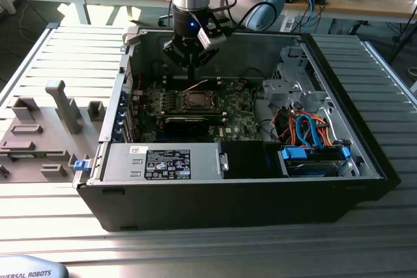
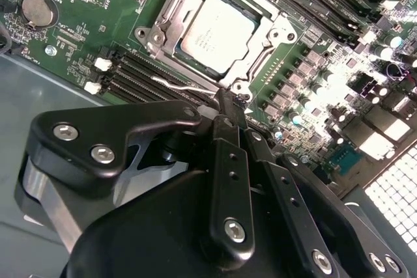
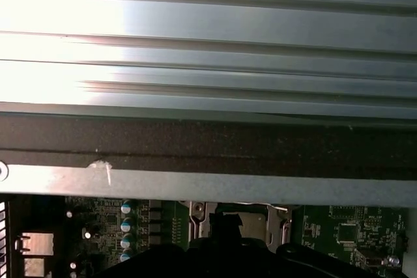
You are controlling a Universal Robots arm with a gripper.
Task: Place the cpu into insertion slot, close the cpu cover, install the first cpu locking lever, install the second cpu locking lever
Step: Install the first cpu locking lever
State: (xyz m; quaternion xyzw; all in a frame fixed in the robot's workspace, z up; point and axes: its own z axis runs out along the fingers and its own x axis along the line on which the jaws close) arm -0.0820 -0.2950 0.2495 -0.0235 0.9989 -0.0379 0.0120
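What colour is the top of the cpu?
Silver-grey, seen best in the second wrist view: cpu.

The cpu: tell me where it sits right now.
In the second wrist view the cpu lies in the insertion slot, framed by the closed cpu cover, just beyond the gripper on the green board.

You have a ribbed metal table (image 1: 58,50) of long aluminium slats carrying the work. On it sits the open black computer case (image 1: 260,206), lying on its side, and just beside the case, toward the exterior view's left, a grey fixture plate (image 1: 45,138) with upright blocks.
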